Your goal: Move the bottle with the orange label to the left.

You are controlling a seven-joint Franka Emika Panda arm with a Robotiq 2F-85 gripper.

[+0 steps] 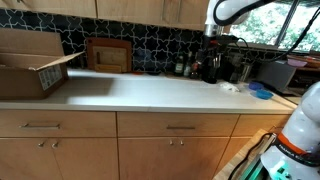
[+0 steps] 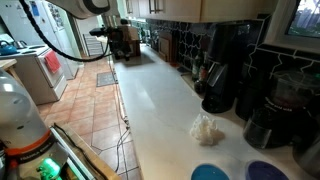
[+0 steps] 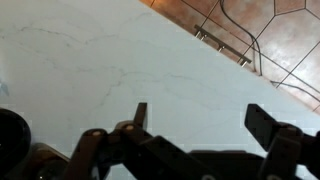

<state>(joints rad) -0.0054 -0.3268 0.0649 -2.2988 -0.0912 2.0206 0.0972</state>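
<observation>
A group of small dark bottles [image 1: 196, 68] stands at the back of the white counter [image 1: 150, 92], next to the coffee machine. In an exterior view one squat bottle there shows a red-orange patch [image 2: 200, 72]; I take it for the bottle with the orange label. My gripper [image 1: 212, 45] hangs in front of this group, well off the counter. It also shows in an exterior view [image 2: 100, 38]. In the wrist view the gripper [image 3: 200, 118] is open and empty over bare marble. A dark round object [image 3: 10, 138] sits at the lower left edge.
A cardboard box [image 1: 35, 68] stands at the far end of the counter, with a wooden board [image 1: 108, 55] against the tiled wall. Black coffee machines [image 2: 228, 70] are at the back. A crumpled white item [image 2: 208, 128] and blue lids [image 1: 260, 92] lie nearby.
</observation>
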